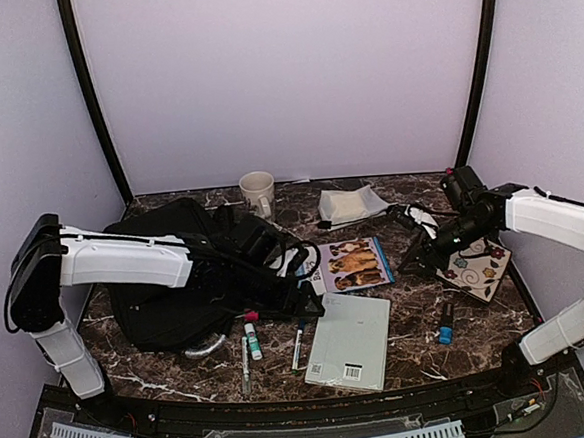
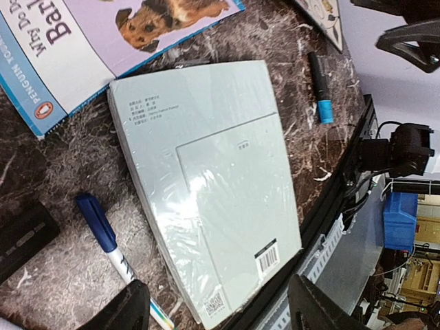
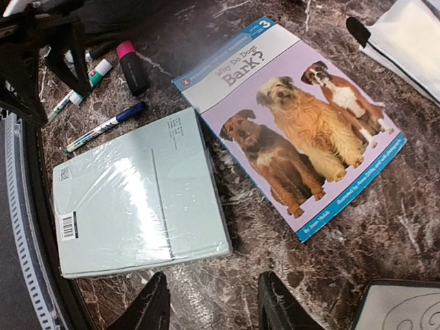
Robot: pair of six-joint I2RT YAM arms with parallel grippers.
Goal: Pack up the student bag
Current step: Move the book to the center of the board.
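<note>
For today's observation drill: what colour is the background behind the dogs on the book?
Pale lilac; the dog book shows best in the right wrist view.

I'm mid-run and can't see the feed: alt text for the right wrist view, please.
The right gripper hangs open and empty over a dark marble table, between a shrink-wrapped pale green book on the left and a dog picture book on the right. Pens lie at upper left, a white pouch at upper right.

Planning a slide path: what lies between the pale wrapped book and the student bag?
Top view: a blue-capped pen, a white green-tipped marker and a thin pen lie between the wrapped book and the student bag.
</note>
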